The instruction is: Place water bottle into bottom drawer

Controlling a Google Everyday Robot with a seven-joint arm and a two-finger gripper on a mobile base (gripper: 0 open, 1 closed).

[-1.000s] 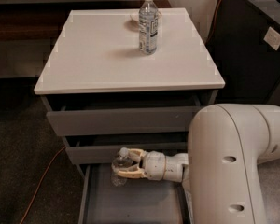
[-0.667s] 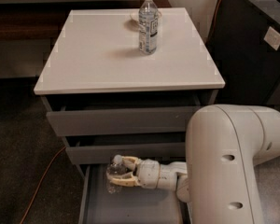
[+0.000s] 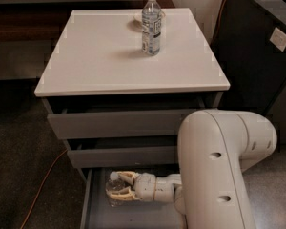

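Camera view: pincer [image 3: 119,185] clamped round water bottle [image 3: 111,192] inside open bottom drawer [image 3: 133,217].

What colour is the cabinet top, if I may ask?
White cabinet top, camera view; the pincer grips the water bottle over the bottom drawer.

My gripper [image 3: 118,185] in the bottom drawer [image 3: 86,205] clamps the water bottle [image 3: 112,190], hiding its label; drawer's front cut off.
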